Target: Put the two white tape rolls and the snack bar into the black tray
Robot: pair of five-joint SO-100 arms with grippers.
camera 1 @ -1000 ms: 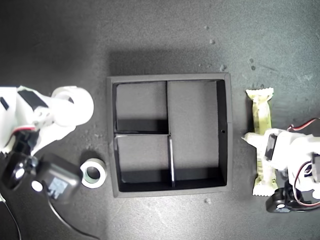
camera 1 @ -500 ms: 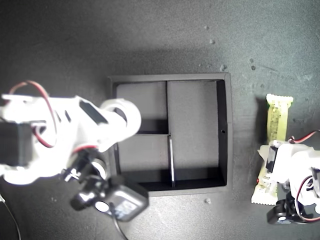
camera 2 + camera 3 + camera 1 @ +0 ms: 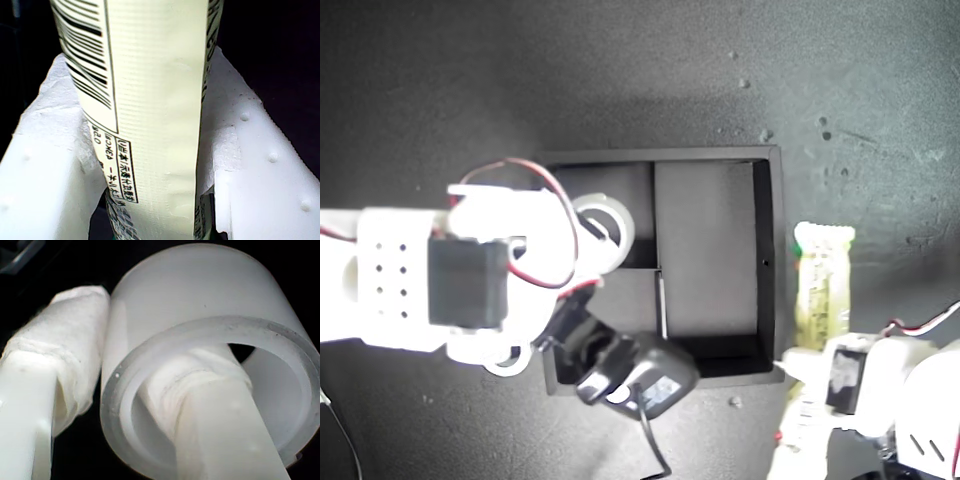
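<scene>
Your second pincer (image 3: 125, 390) grips a tape roll (image 3: 603, 228) over the tray (image 3: 770, 260)'s small compartment: lower before releasing. Your first pincer (image 3: 150, 165) holds the snack bar (image 3: 823, 285) beside the tray, off the desk (image 3: 620, 70).

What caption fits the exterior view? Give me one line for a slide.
My second gripper carries a white tape roll over the black tray while my first gripper holds the snack bar.

My first gripper (image 3: 150, 165) is clamped on the snack bar (image 3: 150, 100), one jaw on each side, near the worktop's bottom-right corner in the exterior view. My second gripper (image 3: 125, 390) pinches the tape roll (image 3: 200, 340) wall, one jaw inside the ring.
</scene>
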